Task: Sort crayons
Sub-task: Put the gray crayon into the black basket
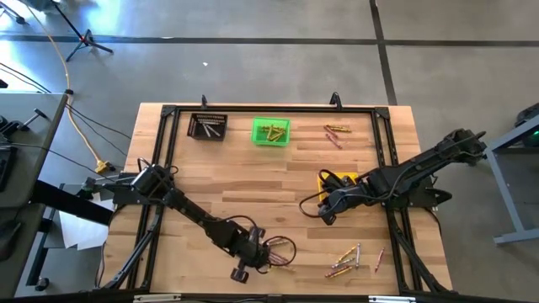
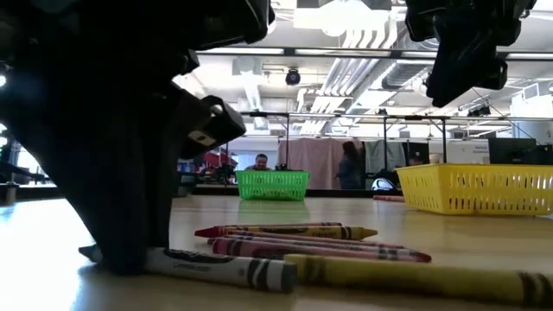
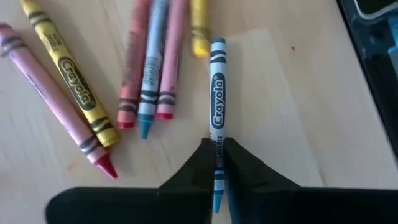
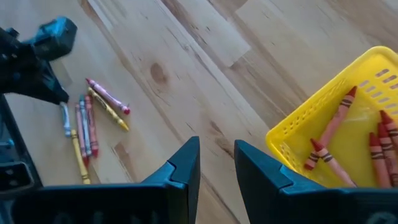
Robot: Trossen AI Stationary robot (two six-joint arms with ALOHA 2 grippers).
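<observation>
Crayons, thin paper-wrapped wax sticks: white-labelled blue-tipped crayon [image 3: 216,106] pinched between closed fingers of left gripper [image 3: 217,163], lying flat on light wooden table [image 3: 292,99]. Long axis runs straight ahead from fingers, grip near one end. Loose red, blue, yellow cluster [image 3: 146,68] just beside it. Right gripper [image 4: 216,163] well apart, fingers parted, empty, beside yellow mesh plastic bin [image 4: 323,134].
</observation>
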